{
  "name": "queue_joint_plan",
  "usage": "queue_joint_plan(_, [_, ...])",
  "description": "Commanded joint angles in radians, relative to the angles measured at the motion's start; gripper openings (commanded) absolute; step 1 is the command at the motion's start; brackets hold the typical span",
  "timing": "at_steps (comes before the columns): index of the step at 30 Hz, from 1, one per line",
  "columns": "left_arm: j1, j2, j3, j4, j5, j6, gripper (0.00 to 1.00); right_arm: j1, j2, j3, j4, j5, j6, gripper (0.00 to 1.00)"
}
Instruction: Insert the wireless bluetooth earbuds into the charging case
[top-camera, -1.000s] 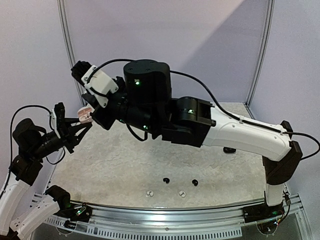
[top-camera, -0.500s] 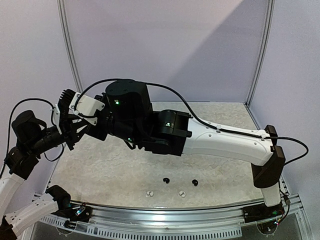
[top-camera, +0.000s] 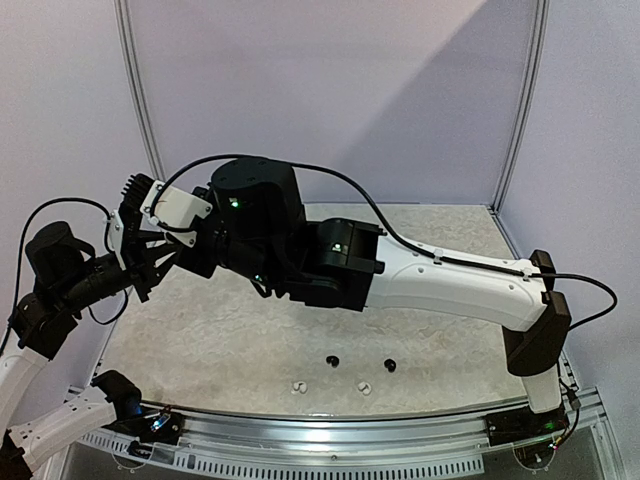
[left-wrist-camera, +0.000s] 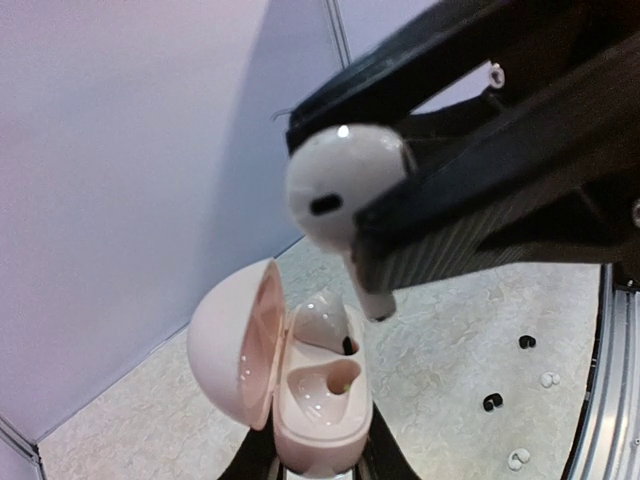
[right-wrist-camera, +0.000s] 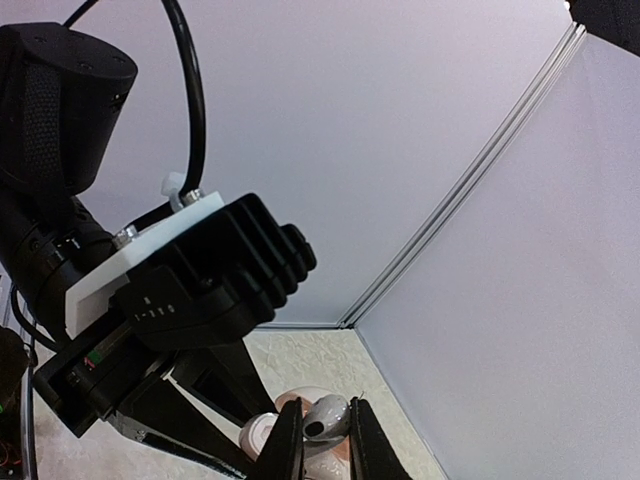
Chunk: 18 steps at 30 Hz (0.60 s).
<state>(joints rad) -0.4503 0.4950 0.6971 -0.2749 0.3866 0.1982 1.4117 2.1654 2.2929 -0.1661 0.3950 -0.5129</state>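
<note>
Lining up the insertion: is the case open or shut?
Open: in the left wrist view the case has its lid swung back, one bud seated, the other socket empty.

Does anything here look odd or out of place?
Nothing looks damaged. Two black earbuds and two white earbuds lie loose on the table near its front edge. The pink case, held open by the left gripper, has one pocket empty; the right gripper holds a white earbud above it.
</note>
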Motion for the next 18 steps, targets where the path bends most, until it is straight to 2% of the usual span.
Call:
queue_joint_plan(1, [-0.018, -0.004, 0.023, -0.011, -0.009, 0.005, 0.0, -0.001, 0.023, 0.004, -0.023, 0.03, 0.006, 0.0])
queue_joint_plan(18, [-0.028, -0.007, 0.031, -0.014, -0.005, 0.009, 0.0, -0.008, 0.045, 0.005, -0.031, 0.036, 0.028, 0.0])
